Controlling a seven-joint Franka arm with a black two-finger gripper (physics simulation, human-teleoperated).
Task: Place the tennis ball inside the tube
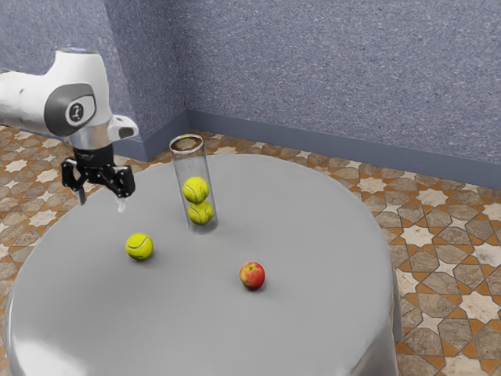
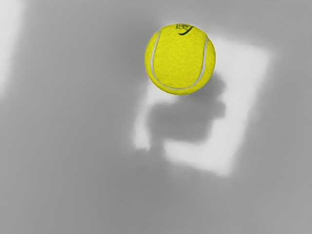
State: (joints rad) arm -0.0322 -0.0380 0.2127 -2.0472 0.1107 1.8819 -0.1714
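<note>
In the exterior view my gripper (image 1: 101,203) hangs above the table's far left part, its two fingers spread wide with nothing between them. A loose yellow tennis ball (image 1: 139,247) lies on the table, lower than the gripper and toward the exterior view's right. The clear tube (image 1: 190,163) stands upright beyond that ball, with two tennis balls (image 1: 196,189) stacked inside it. In the wrist view the loose tennis ball (image 2: 180,59) rests on the grey surface below my hand, apart from it.
A red apple (image 1: 252,276) lies on the round grey table (image 1: 313,227), toward the exterior view's right from the loose ball and the tube. The table's curved edge runs below my hand. A blue-grey wall (image 1: 313,70) rises behind.
</note>
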